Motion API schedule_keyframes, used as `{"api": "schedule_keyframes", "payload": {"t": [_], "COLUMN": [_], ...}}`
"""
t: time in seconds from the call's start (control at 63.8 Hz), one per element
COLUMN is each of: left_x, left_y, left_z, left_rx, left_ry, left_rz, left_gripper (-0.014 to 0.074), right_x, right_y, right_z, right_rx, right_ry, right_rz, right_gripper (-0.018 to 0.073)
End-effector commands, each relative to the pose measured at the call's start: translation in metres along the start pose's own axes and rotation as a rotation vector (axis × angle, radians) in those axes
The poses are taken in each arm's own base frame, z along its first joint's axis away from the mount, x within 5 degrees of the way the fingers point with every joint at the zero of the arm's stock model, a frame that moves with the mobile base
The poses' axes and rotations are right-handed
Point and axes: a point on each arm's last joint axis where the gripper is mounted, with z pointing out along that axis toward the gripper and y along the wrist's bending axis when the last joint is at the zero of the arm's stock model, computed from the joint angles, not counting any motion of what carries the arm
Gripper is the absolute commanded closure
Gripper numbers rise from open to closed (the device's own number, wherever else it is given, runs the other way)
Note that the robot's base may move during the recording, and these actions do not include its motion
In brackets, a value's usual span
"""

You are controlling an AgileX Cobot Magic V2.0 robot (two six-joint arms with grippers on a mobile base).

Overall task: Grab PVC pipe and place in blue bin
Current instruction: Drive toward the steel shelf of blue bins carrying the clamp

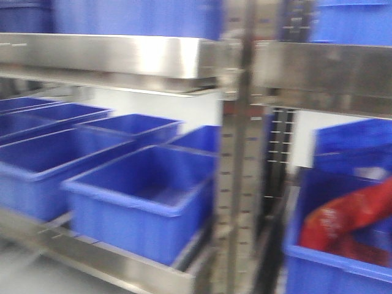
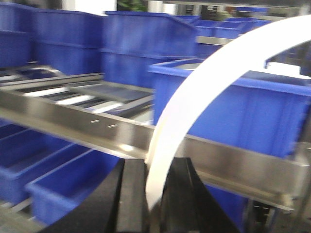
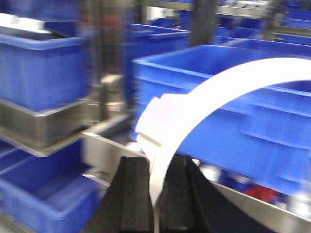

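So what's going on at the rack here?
The left gripper and right gripper are each shut on a curved white PVC pipe piece, held up in front of a steel rack of open blue plastic bins. One piece or two, I can't tell. It isn't in a bin yet.

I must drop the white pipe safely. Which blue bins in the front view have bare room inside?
The middle bin, beside the steel post, shows a bare floor between its walls. The bin left of it looks empty too. The right bin is crowded: a red bag lies in it.
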Motion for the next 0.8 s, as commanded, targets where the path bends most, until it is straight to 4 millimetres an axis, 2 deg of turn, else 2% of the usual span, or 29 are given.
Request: {"api": "schedule_keyframes", "payload": {"t": [0.0,0.784], "left_x": [-0.003,-0.003], "left_y": [-0.0006,-0.0006], "left_z": [-0.0014,-0.0014], "left_rx": [0.004,0.004], "left_ry": [-0.031,-0.031], "left_rz": [-0.012,-0.012], "left_gripper": [0.0707,0.0707], "right_x": [-0.0041,-0.0041], "right_y": [-0.0011,-0.0011], "right_z": [-0.0007,-0.0007], "right_rx": [0.013,0.013], "right_ry": [-0.035,-0.035], "right_rz": [-0.012,-0.012], "right_gripper": [0.0727,0.0727]}}
